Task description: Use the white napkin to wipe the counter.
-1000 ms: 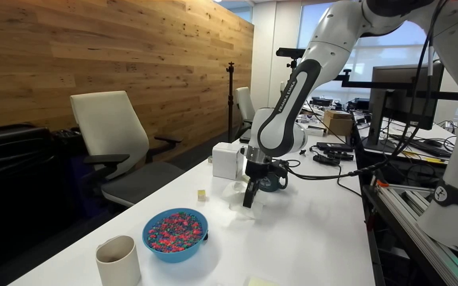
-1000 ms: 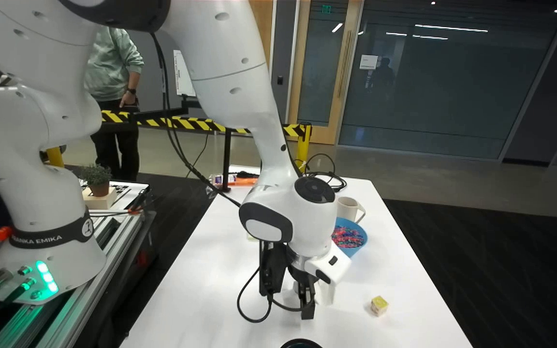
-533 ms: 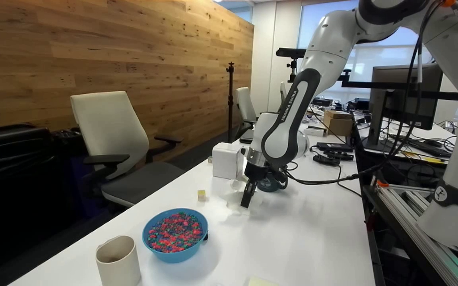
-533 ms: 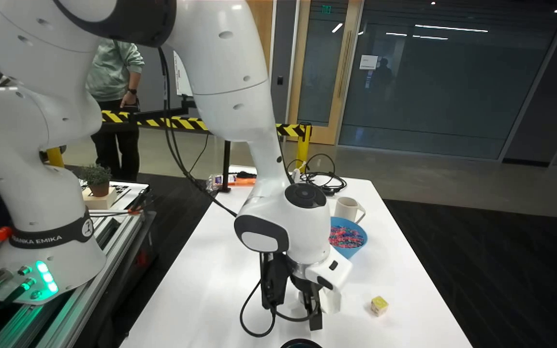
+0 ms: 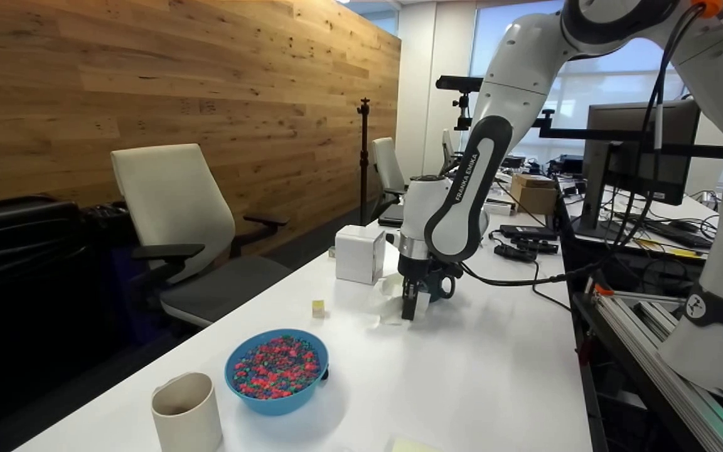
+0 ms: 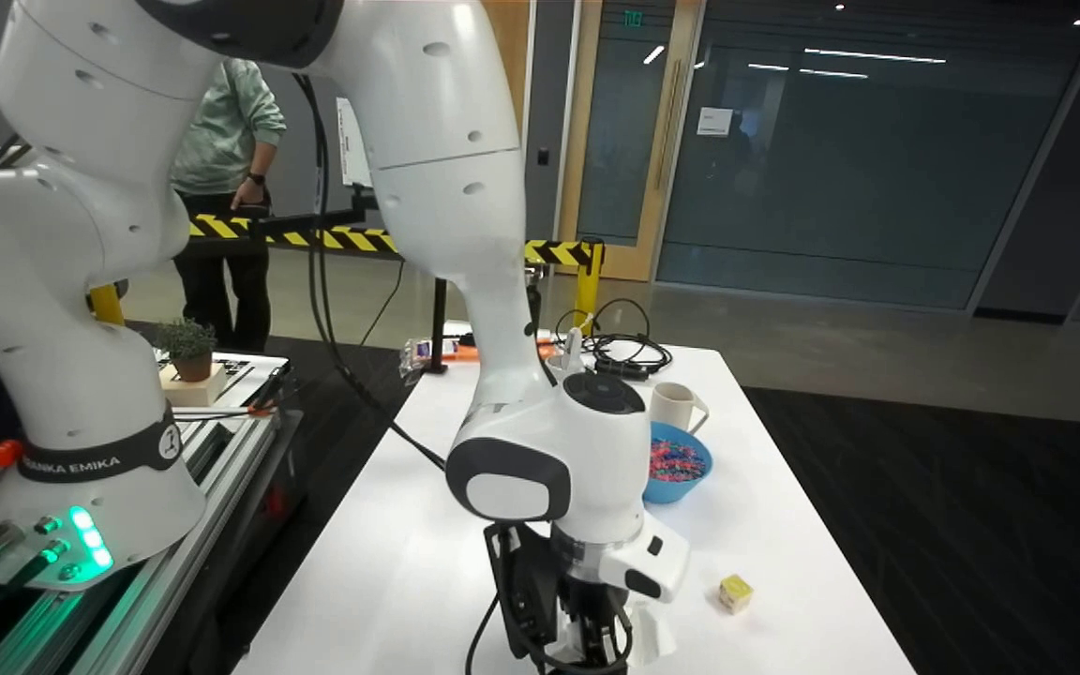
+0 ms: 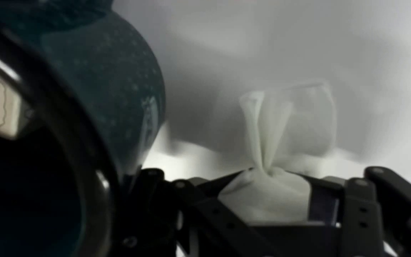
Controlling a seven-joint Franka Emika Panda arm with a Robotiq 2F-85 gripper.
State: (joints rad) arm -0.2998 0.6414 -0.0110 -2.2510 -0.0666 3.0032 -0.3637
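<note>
The white napkin point(image 7: 268, 200) is bunched between the fingers of my gripper point(image 7: 262, 173) in the wrist view. Its pinched end fans out beyond the fingertips. In an exterior view the napkin point(image 5: 390, 301) hangs around my gripper point(image 5: 409, 314), low at the white counter point(image 5: 481, 370); I cannot tell how firmly it touches. A corner of the napkin point(image 6: 654, 633) also shows beside the gripper point(image 6: 592, 637) in an exterior view, where the fingertips are hidden. The counter point(image 6: 399, 572) shows in both exterior views.
A dark teal mug point(image 7: 120, 82) stands right beside the gripper; it also shows behind it point(image 5: 446, 287). A white box point(image 5: 356, 254), a small yellow-topped block point(image 5: 318, 309), a blue bowl point(image 5: 277, 402) of coloured bits and a beige cup point(image 5: 187, 414) stand on the counter.
The gripper shifts slightly, then moves back toward the teal mug and becomes more upright. The napkin moves along with it. The other objects stay where they were.
</note>
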